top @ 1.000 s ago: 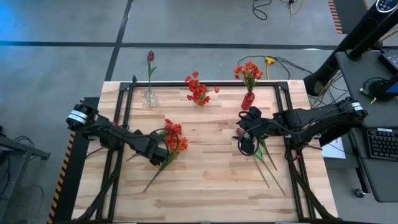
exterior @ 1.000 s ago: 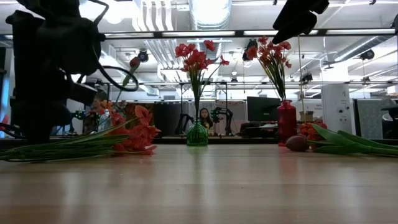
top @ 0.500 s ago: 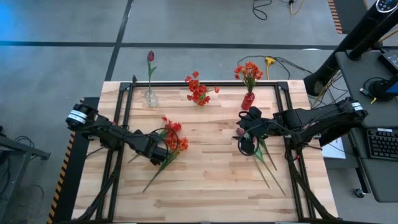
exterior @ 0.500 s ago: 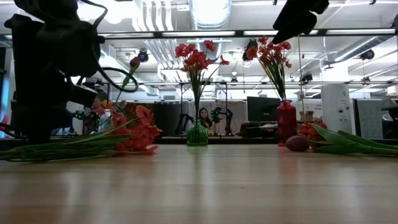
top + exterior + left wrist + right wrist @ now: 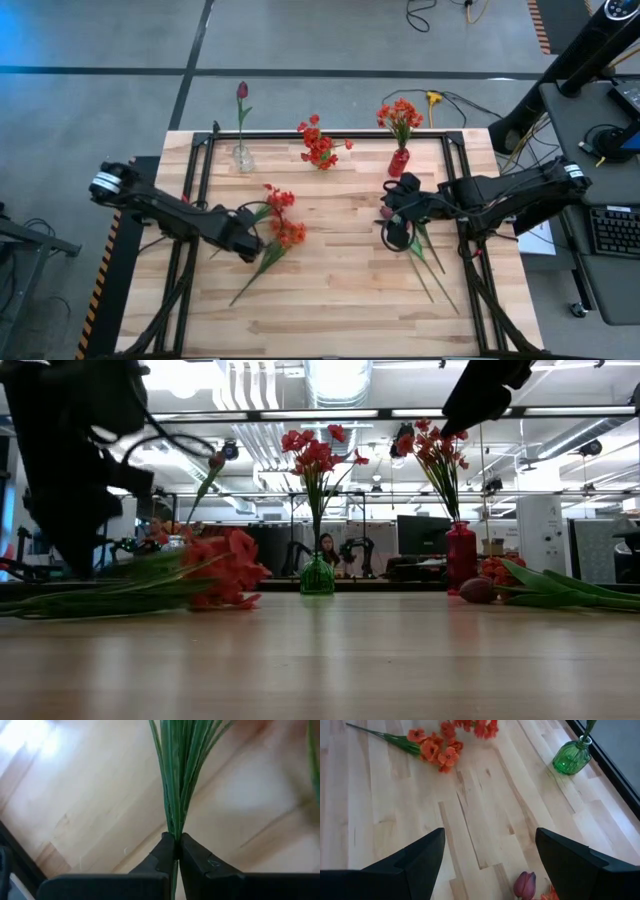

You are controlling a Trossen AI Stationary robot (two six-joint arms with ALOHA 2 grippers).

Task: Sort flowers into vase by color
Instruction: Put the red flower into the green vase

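Left hand (image 5: pixel 176 851) pinches the red flowers' (image 5: pixel 283 232) stems; right hand (image 5: pixel 392 228) hangs spread over the maroon tulips (image 5: pixel 386 212).

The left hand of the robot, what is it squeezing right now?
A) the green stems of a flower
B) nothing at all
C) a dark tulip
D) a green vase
A: in the left wrist view the left hand is pinched shut on the green stems, and from above its red flowers lie just past it.
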